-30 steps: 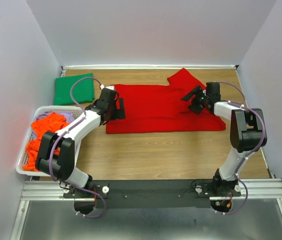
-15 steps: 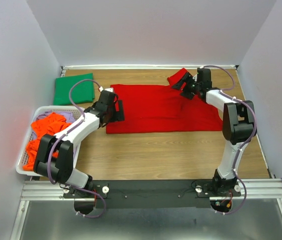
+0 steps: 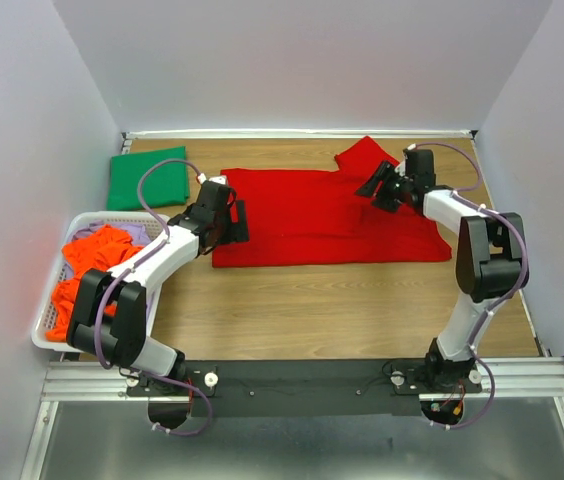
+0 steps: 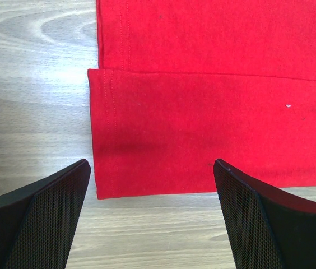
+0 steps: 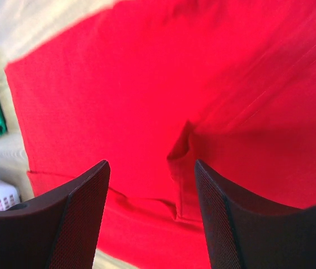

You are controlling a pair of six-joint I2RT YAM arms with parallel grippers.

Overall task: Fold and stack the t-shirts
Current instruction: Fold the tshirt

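A bright red t-shirt lies spread flat at the back middle of the table, one sleeve sticking out toward the back wall. My left gripper hovers open over the shirt's left hem corner, its fingers wide apart and empty. My right gripper hangs partly closed just above the shirt's right part; a raised fold of red cloth lies between its fingers. A dark green t-shirt rests folded at the back left. Orange t-shirts and a lavender one fill the basket.
A white slatted basket stands at the table's left edge, close to my left arm. White walls close in the back and both sides. Bare wood runs between the red shirt and the arm bases.
My right gripper went back toward the sleeve, then came forward over the shirt's right part, its fingers a little narrower. The left arm and the shirts have not moved.
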